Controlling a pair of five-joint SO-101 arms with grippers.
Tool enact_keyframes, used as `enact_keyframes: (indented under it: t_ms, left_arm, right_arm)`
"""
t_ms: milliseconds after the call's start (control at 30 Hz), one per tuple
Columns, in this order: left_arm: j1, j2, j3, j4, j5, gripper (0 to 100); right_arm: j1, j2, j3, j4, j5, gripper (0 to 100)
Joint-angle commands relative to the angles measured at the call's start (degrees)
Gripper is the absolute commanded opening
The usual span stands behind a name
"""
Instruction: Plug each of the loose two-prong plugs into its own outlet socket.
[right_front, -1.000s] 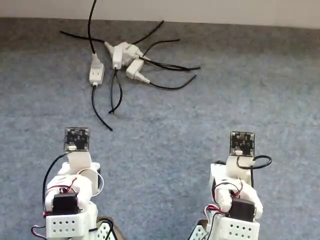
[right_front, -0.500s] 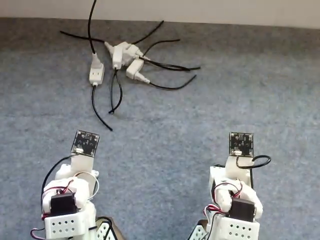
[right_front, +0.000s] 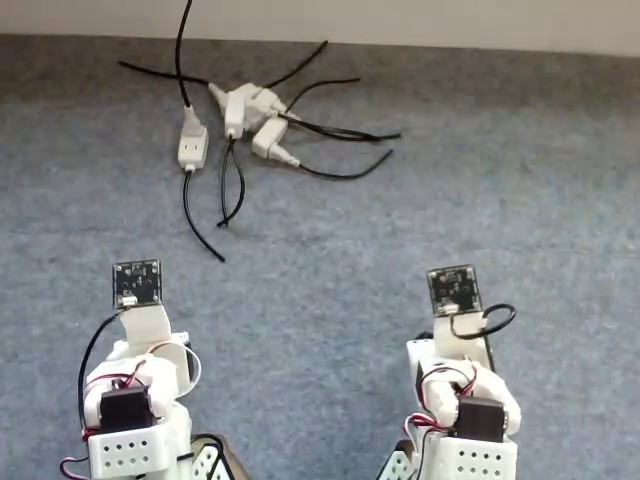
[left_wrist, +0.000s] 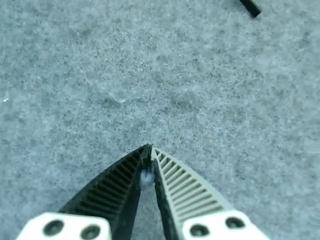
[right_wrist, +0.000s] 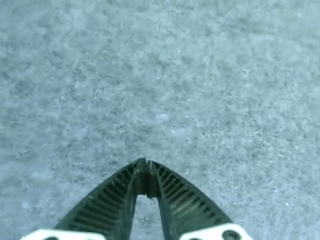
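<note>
White two-prong plugs and sockets on black cords (right_front: 245, 115) are being seen well ahead of left gripper (left_wrist: 147, 150) and right gripper (right_wrist: 143, 162), both being held closed, empty.

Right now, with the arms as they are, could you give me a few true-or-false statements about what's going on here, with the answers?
1. The left gripper and the right gripper are both shut and empty. True.
2. The white plugs lie between the two arms. False: they lie at the far side, apart from both arms.
3. The cords on them are black. True.
4. The arms work over bare wood. False: the surface is grey carpet.
</note>
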Motion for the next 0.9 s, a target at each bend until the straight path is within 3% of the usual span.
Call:
enact_keyframes:
  t_ms: [0, 200, 867]
  left_arm:
    - [-0.7, 0.2, 0.9, 0.0, 0.5, 1]
    - [-1.0, 0.2, 0.9, 0.0, 0.5, 1]
    - [-1.0, 0.2, 0.9, 0.0, 0.5, 1]
  right_arm:
    - [-0.5, -0.4, 8.4, -0.6, -4.2, 0.7]
    - [-0.4, -0.4, 8.4, -0.3, -0.6, 0.7]
    - [-0.4, -0.4, 8.4, -0.3, -0.4, 0.7]
